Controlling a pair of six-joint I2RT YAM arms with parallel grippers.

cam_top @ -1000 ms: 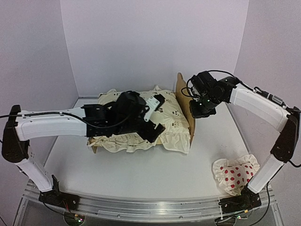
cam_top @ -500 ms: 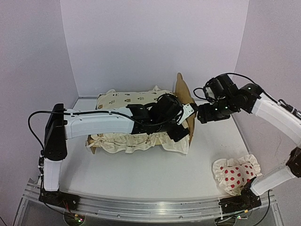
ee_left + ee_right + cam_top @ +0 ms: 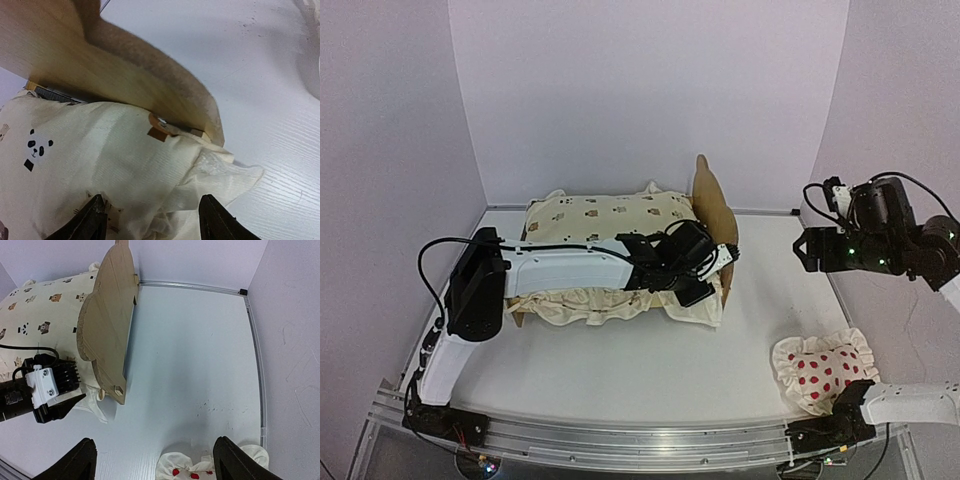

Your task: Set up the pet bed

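Robot lab test cell. White table [image 3: 620,370] boxed by plain pale walls [image 3: 650,90] at 9, 12, 3 o'clock; aluminium rail [image 3: 640,432] at 6 carries arm bases [image 3: 445,420].

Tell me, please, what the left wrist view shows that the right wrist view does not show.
Only the left wrist view: the corner of the cream cover from close by, a dark strip of the base under the headboard, and the left fingers apart over the cloth.
Only the right wrist view: the pillow's red dots at the bottom edge, the left arm seen from outside, and the right fingers, apart with nothing between them.
Both: the wooden headboard, the cover and the white table.
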